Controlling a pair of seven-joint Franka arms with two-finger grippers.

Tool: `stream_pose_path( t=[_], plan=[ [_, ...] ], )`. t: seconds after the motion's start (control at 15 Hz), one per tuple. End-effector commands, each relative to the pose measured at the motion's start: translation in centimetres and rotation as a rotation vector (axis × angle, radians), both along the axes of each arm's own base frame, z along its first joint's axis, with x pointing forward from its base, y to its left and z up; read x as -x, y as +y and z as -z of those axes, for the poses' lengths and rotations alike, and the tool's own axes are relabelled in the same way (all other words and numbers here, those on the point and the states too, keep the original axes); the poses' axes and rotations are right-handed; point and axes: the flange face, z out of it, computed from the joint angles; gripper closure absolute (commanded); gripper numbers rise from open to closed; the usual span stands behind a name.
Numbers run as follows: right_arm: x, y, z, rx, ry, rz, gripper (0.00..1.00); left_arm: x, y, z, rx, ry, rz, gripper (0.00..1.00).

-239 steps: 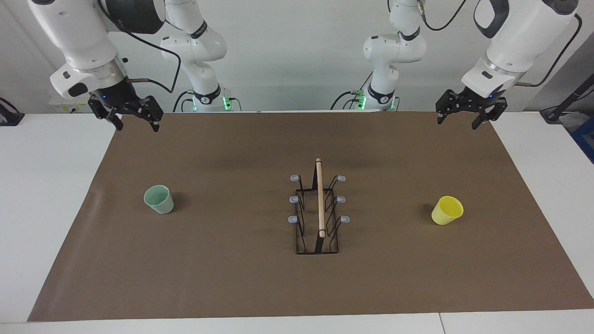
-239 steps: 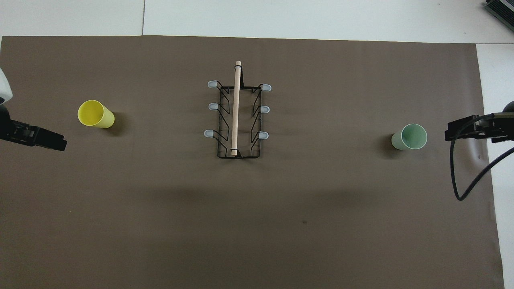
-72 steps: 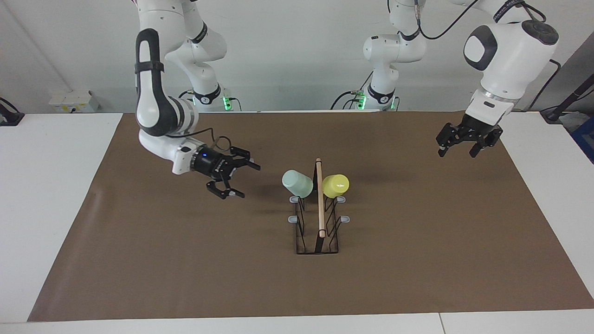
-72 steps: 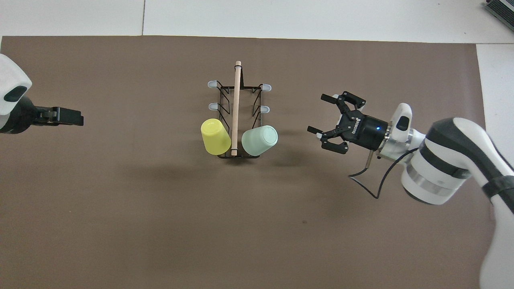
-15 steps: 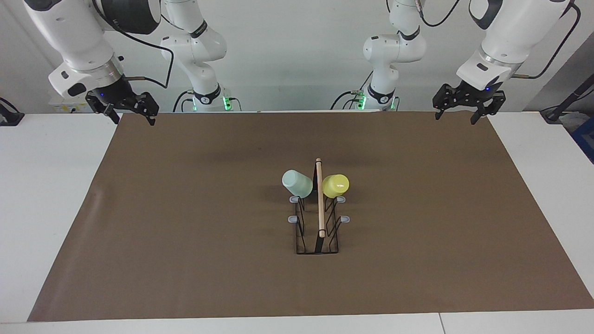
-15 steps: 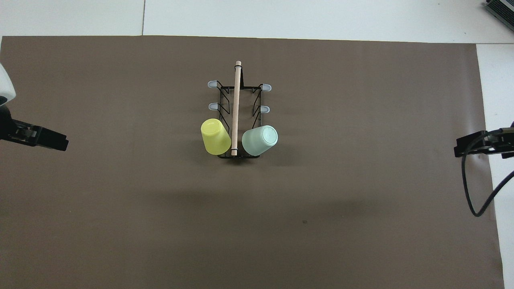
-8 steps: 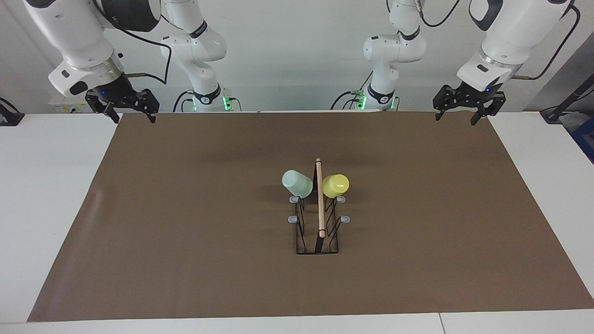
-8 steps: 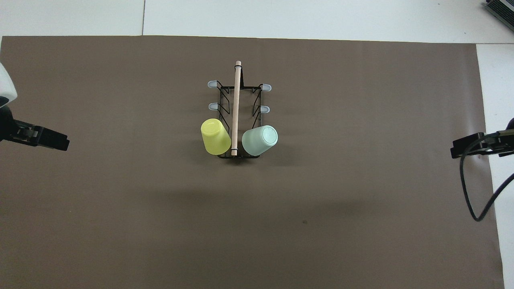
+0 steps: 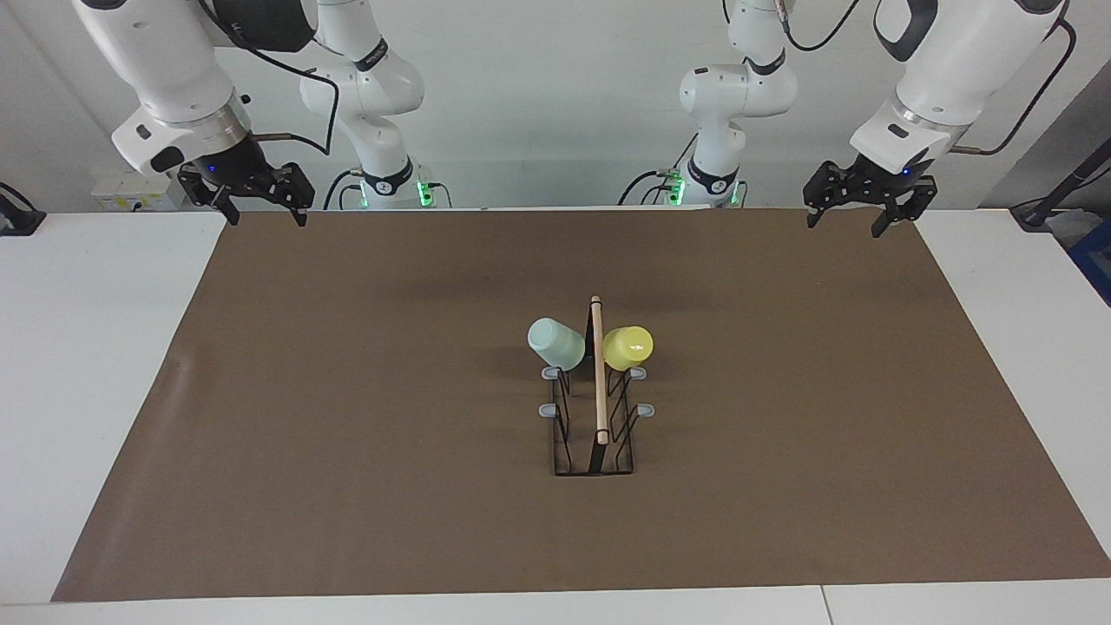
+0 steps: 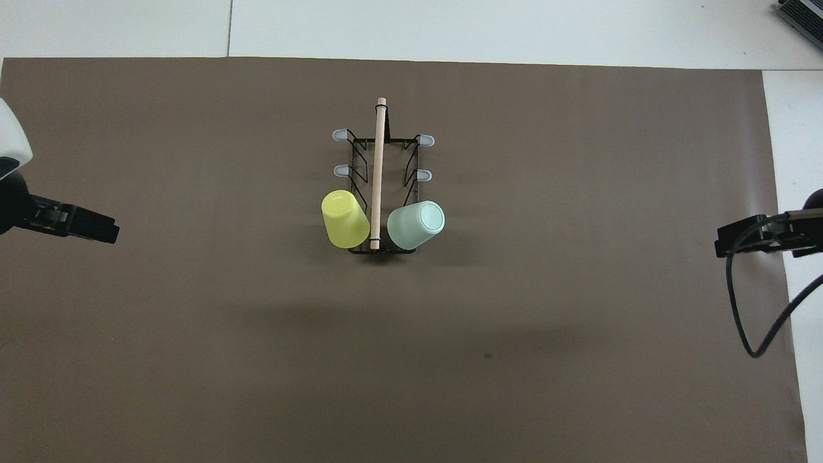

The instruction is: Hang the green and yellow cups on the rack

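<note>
The black wire rack (image 9: 599,417) with a wooden top rod stands mid-mat; it also shows in the overhead view (image 10: 378,148). The mint green cup (image 9: 557,344) hangs upside down on a prong at the rack's end nearer the robots, on the right arm's side; it also shows from above (image 10: 416,225). The yellow cup (image 9: 628,346) hangs across the rod from it (image 10: 344,218). My right gripper (image 9: 265,217) is open and empty, raised over the mat's corner by its base (image 10: 730,244). My left gripper (image 9: 842,224) is open and empty over the other near corner (image 10: 96,228).
A brown mat (image 9: 347,451) covers most of the white table (image 9: 87,347). Several grey-tipped prongs (image 9: 646,410) on the rack are bare. A black cable (image 10: 739,308) hangs from the right wrist.
Both raised grippers have shifted slightly toward the table's middle. The cups have moved from the mat onto the rack; the rack has not moved.
</note>
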Motion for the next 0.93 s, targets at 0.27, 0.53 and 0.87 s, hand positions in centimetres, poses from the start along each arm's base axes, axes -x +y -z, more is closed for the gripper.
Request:
stream_pose_path(
  t=[0.27,0.53,0.87],
  plan=[
    [0.6,-0.6,-0.2,-0.017,-0.007,0.026,0.00,1.4,-0.2,-0.1,-0.004,0.027,-0.035,0.00],
    [0.5,-0.6,-0.2,-0.001,-0.017,0.016,0.00,1.3,-0.2,-0.2,-0.003,0.021,-0.036,0.00],
    [0.5,-0.4,-0.2,0.003,-0.022,0.018,0.00,1.3,-0.2,-0.2,-0.003,0.019,-0.038,0.00]
  ],
)
